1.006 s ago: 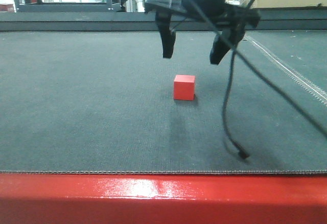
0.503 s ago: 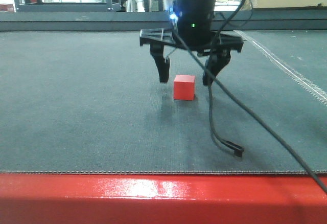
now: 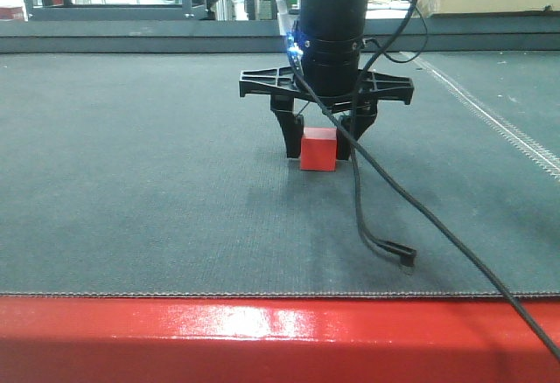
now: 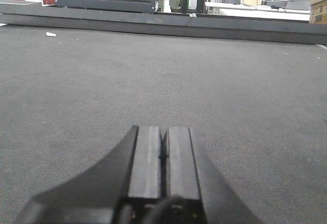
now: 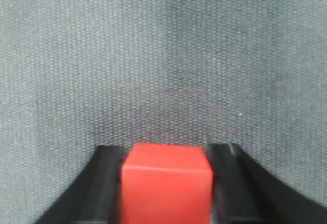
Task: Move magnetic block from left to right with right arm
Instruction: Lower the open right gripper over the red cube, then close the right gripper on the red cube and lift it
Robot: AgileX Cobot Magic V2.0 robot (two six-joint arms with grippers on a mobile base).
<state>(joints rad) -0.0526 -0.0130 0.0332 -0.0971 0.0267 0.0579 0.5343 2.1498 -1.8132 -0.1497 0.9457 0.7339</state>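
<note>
1. Lower than half a second before, the right end effector (image 3: pixel 318 150) had dropped from around the block's top to table level.
2. The block (image 3: pixel 318 149) sat on the grey table (image 3: pixel 131 182), directly between the fingers (image 3: pixel 293 138). They looked clenched against two opposite sides. It seemed not yet lifted.
3. The left end effector (image 4: pixel 163 157) was clenched on nothing, well above the table, with no block in its view. The right arm was plainly nearer.
4. A loose cable (image 3: pixel 385 217) hung off the right arm and crossed just in front of the block, its plug resting on the table. It might drag during a sideways carry.
</note>
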